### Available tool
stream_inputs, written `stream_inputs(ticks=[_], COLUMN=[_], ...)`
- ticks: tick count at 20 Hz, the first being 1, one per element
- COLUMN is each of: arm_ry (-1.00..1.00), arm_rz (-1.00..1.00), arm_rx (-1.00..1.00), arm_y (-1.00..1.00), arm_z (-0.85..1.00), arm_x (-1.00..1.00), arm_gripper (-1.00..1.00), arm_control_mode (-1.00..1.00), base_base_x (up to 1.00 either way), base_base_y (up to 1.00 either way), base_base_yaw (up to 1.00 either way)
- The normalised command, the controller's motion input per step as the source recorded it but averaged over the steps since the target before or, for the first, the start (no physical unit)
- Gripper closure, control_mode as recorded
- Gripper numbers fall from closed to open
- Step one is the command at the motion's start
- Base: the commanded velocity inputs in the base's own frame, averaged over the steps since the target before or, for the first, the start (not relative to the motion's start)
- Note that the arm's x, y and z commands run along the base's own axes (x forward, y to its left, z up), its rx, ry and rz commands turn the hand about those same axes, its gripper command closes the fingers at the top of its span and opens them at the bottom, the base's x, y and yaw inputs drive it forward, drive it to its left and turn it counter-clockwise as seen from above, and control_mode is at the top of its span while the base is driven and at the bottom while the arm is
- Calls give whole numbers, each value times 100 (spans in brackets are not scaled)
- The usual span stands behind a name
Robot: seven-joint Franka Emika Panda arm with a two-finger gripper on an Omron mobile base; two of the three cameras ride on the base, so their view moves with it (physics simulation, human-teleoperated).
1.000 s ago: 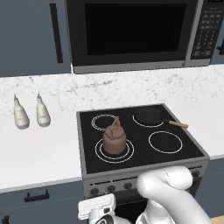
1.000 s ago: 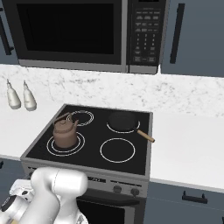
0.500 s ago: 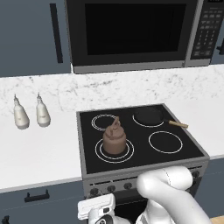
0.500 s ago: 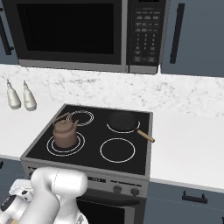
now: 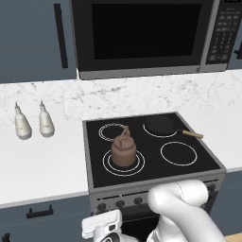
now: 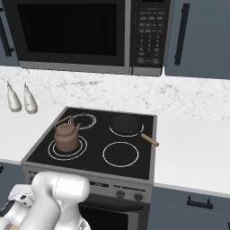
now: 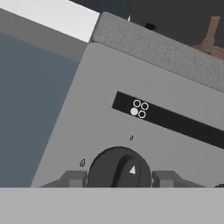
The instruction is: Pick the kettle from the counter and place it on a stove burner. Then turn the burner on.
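Observation:
The brown kettle (image 5: 124, 152) (image 6: 66, 137) stands upright on the front-left stove burner (image 5: 108, 166) (image 6: 53, 152), the large double-ringed circle of the black cooktop. In the hand view its handle (image 7: 212, 38) peeks over the stove's front edge. My gripper (image 7: 119, 178) is low at the stove's front panel, its two fingers (image 7: 73, 178) pressed against either side of a round black knob (image 7: 118, 165). The white marble counter (image 5: 42, 163) (image 6: 191, 150) flanks the stove.
A black pan with a wooden handle (image 5: 161, 125) (image 6: 126, 125) sits on the back-right burner. Two white bottles (image 5: 22, 126) (image 6: 13, 99) stand on the left counter. A microwave (image 5: 142, 35) hangs above. More knobs (image 6: 120, 194) line the front panel.

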Motion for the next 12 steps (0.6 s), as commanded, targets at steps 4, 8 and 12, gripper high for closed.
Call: stream_inputs(ticks=[4,8,12], arm_ry=[0,0,0], arm_rz=[7,10,11], arm_rx=[-24,-29,-33], arm_y=[50,57,64], arm_z=[0,-2,-13], arm_x=[0,3,9], arm_gripper=[100,100,100], arm_control_mode=[-100,-100,-100], base_base_x=[0,0,0], base_base_y=[0,0,0], base_base_yaw=[0,0,0])
